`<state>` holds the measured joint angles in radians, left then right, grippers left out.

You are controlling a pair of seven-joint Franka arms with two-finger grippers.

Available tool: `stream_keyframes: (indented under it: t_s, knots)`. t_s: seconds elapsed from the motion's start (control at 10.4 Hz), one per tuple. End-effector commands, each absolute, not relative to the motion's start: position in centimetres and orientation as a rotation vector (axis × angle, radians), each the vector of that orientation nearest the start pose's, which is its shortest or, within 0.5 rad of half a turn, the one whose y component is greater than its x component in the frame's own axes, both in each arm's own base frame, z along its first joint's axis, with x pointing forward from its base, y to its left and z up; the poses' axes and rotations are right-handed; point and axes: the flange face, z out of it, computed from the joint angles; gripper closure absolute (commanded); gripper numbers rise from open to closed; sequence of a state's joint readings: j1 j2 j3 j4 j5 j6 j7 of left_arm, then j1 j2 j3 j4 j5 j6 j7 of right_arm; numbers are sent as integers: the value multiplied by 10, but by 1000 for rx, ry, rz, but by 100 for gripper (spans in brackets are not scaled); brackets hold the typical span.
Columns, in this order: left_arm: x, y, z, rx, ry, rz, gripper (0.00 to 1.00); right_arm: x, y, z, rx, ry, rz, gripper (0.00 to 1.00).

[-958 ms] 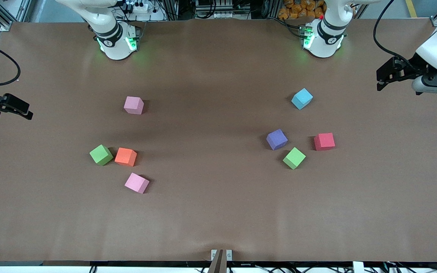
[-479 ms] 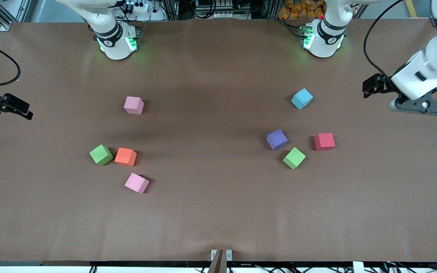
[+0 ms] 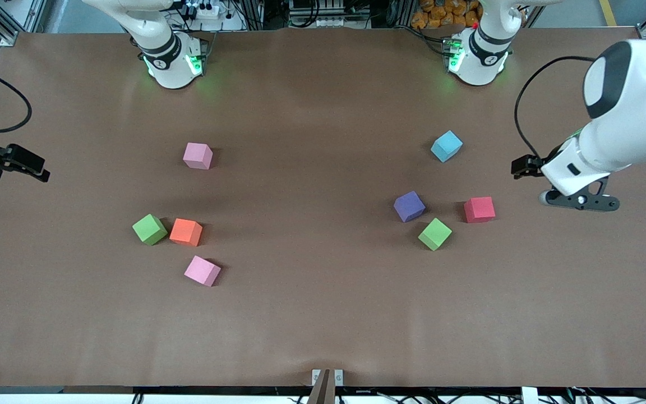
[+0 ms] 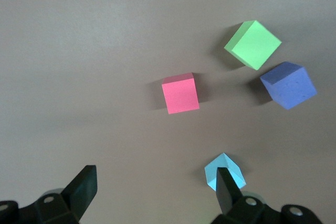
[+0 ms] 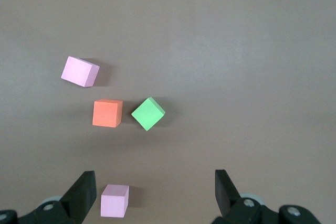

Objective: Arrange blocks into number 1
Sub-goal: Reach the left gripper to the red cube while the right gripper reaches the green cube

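Near the right arm's end of the table, a green block [image 3: 149, 229] [image 5: 148, 114] sits close beside an orange block [image 3: 186, 232] [image 5: 108, 113]. Toward the left arm's end lie a purple block [image 3: 409, 206] [image 4: 289, 85], a second green block [image 3: 434, 234] [image 4: 253, 44] and a red block [image 3: 479, 209] [image 4: 180, 93], each apart from the others. My left gripper [image 3: 525, 167] [image 4: 156, 182] hangs open and holds nothing, over bare table just past the red block toward the left arm's end. Over the table's edge at the right arm's end, my right gripper [image 3: 20, 163] [image 5: 155, 190] is open and holds nothing.
Two pink cubes [image 3: 198, 155] [image 3: 202, 271] lie near the green and orange pair, one farther from the front camera and one nearer. A light-blue cube [image 3: 446, 146] [image 4: 224, 171] sits farther from the front camera than the purple block. Brown table [image 3: 312, 185] stretches between the two groups.
The left arm has swung in from the table's end and lowered its gripper toward the red block. The right arm has barely moved. No block has shifted.
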<state>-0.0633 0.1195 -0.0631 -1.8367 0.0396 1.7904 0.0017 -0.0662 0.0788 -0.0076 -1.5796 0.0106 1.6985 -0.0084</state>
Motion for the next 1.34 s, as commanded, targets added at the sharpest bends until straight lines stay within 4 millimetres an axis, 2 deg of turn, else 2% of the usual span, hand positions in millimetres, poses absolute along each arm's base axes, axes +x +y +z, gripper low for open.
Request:
stream_keyframes:
  t_s: [0.0, 0.1, 0.38, 0.67, 0.77, 0.96, 1.25]
  knots:
    - [570, -61, 414, -3106, 203, 266, 0, 600, -50, 571, -3115, 133, -78, 0]
    - [573, -55, 400, -3104, 187, 302, 0, 606, -50, 562, -3115, 131, -83, 0]
    - [581, -54, 352, -3097, 169, 371, 0, 617, -49, 541, -3115, 128, -88, 0]
    - [590, -73, 311, -3092, 59, 356, 0, 623, -51, 511, -3115, 134, -126, 0]
    - [591, -75, 297, -3093, 55, 366, 0, 626, -50, 488, -3115, 136, -150, 0]
    - [593, -80, 281, -3087, 1, 376, 0, 626, -43, 452, -3116, 114, -162, 0]
    - [591, -91, 253, -3073, -29, 403, 0, 620, -22, 408, -3122, 1, -102, 0]
